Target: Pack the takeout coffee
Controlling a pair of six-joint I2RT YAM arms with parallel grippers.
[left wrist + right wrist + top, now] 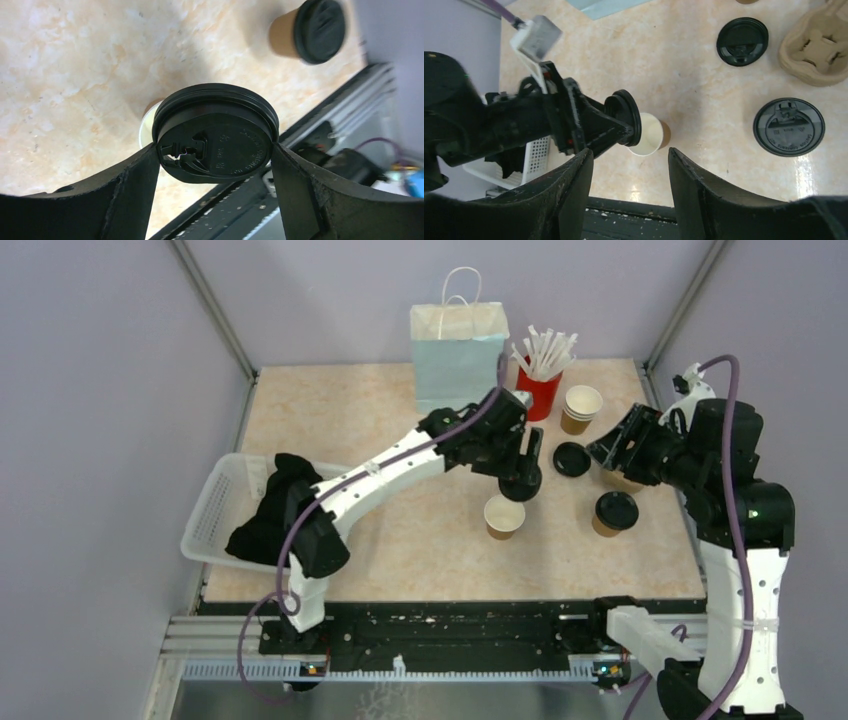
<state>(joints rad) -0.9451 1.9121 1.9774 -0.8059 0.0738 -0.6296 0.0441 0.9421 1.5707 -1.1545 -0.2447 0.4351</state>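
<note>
The left arm [390, 475] and right arm [745, 590] pair white links with black joints, purple cables [738, 400], black fingers [125, 200].

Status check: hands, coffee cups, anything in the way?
Left hand shut on black lid, close to open cup. Right hand open, empty. Second cup already lidded. Nothing in the way.

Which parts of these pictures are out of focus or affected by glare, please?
Left wrist view: the held black lid is sharp, its embossing visible, while the rail and cables at the right are blurred. Right wrist view: its own fingers are dark and soft; the table is crisp, with mild glare near the front edge. Top external view: even light, soft shadows, no blur.
</note>
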